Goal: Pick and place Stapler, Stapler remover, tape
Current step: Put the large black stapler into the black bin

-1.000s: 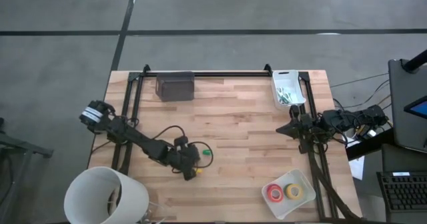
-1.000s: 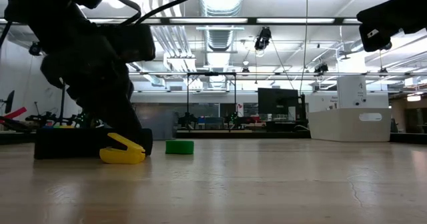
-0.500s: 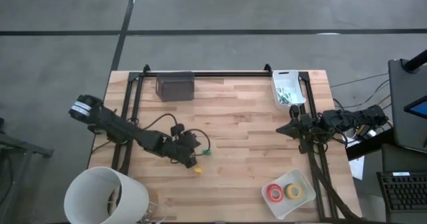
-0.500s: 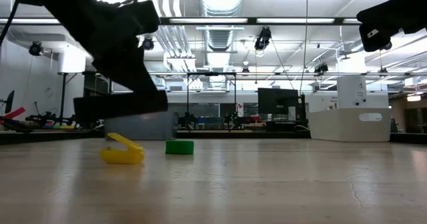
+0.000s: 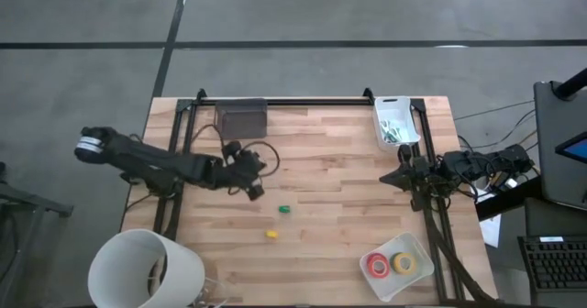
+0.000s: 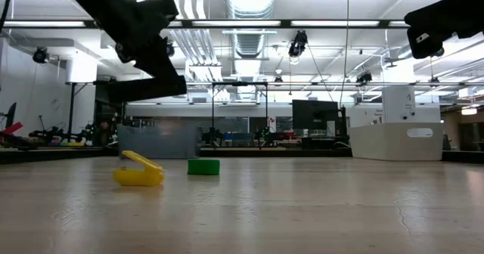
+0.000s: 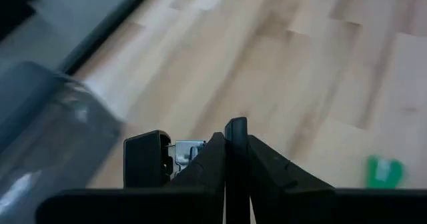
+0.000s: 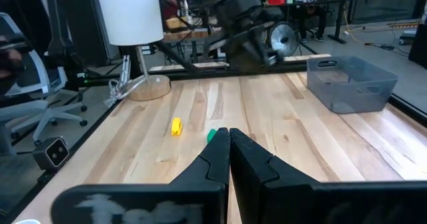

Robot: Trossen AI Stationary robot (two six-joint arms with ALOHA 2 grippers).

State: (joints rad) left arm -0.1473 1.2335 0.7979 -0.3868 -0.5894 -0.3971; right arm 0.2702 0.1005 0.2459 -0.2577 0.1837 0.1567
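The slim black stapler (image 6: 147, 90) hangs level in the air under my left gripper (image 5: 254, 185), which is shut on it between the table's middle and the grey bin (image 5: 240, 120). A yellow clawed staple remover (image 5: 271, 234) and a small green piece (image 5: 284, 210) lie on the wood nearer the near edge; the low view shows the yellow staple remover (image 6: 138, 171) and the green piece (image 6: 203, 166) too. Red tape (image 5: 377, 265) and yellow tape (image 5: 403, 263) rest in a clear tray (image 5: 415, 247). My right gripper (image 8: 229, 141) waits shut at the right edge. My left gripper (image 7: 230, 127) pinches the stapler between its two fingers, which lie across it. A black and metal part of the stapler (image 7: 150, 159) sticks out beside the fingers. The arm comes slanting down from the table's left. The stapler is lifted clear of the table and about level.
A white bin (image 5: 394, 123) with green bits stands at the far right corner. A big white cylinder (image 5: 147, 269) stands at the near left corner. Black rails run along the left, far and right edges. Bare wood lies between the arms.
My left gripper has risen from beside the yellow staple remover and moved toward the far edge and the grey bin, staying shut on the stapler. The stapler, which lay on the table, now hangs clear above it. The yellow and green pieces stayed in place.
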